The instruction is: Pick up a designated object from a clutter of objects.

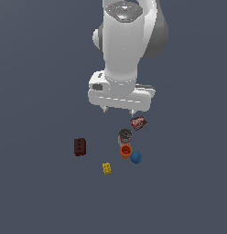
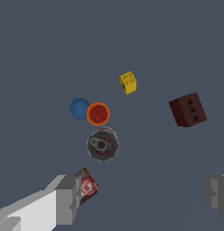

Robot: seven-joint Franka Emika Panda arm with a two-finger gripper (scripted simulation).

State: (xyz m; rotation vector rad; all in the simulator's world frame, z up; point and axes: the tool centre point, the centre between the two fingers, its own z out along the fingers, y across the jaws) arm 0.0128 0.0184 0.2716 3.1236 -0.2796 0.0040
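The can (image 1: 125, 135) stands upright in the middle of the clutter, with a grey round top and dark centre; in the wrist view (image 2: 102, 144) its red and white side barely shows. My gripper (image 1: 118, 111) hangs above and behind it, open and empty. In the wrist view the gripper (image 2: 141, 196) has its fingers (image 2: 64, 198) spread wide, and the can lies apart from them. The dark-red packet (image 1: 138, 122) lies flat just beside one finger (image 2: 88, 186).
An orange cup (image 1: 126, 151) (image 2: 97, 113) sits close to the can, with a blue ball (image 1: 136, 157) (image 2: 77, 108) touching or nearly touching it. A yellow studded brick (image 1: 106, 168) (image 2: 128, 83) and a dark brown block with holes (image 1: 79, 146) (image 2: 188, 109) lie further off.
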